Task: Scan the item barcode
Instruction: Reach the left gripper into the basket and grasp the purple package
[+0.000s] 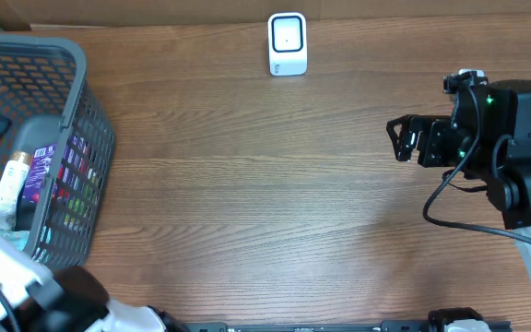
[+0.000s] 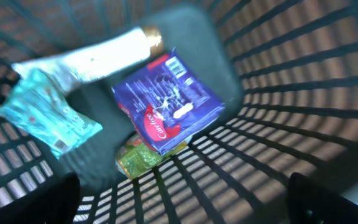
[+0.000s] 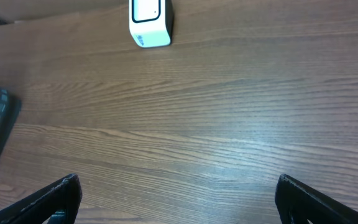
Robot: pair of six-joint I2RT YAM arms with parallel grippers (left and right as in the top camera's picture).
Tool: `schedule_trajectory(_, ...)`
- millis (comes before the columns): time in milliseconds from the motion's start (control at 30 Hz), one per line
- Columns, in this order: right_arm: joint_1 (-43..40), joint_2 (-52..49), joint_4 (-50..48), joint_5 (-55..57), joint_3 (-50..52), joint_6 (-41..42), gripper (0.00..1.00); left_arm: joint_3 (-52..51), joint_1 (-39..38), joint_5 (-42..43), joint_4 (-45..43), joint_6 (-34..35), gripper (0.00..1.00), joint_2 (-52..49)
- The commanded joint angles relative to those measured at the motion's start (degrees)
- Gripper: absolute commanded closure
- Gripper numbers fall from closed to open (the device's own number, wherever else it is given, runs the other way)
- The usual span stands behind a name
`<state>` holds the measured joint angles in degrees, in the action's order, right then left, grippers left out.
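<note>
Blue packet (image 2: 166, 102) at frame centre: the left fingers (image 2: 48, 202), wide apart, should straddle it squarely before closing.

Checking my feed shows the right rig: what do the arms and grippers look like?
The right arm is black and boxy, with small green lights, a looping black cable and a white lower section. The right gripper has two black fingers. The left arm is white with black joints; the left gripper has dark fingers.
</note>
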<state>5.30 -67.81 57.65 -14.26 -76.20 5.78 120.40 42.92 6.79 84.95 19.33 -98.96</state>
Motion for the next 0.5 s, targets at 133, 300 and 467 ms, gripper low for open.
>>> schedule_trajectory(133, 0.15, -0.57, -0.26, -0.37, -1.4, -0.28, 0.0, 0.39, 0.02, 4.74, -0.24, -7.5, 0.05, -10.88)
schedule_trajectory(300, 0.15, -0.59, -0.28, -0.37, -1.4, -0.31, 0.0, 0.39, -1.03, 8.33, -0.94, -12.81, 0.07, -15.21)
schedule_trajectory(467, 0.15, -0.59, -0.28, -0.37, -1.4, -0.28, 0.0, 0.39, -2.99, 7.06, -1.55, -13.38, 0.08, -18.16)
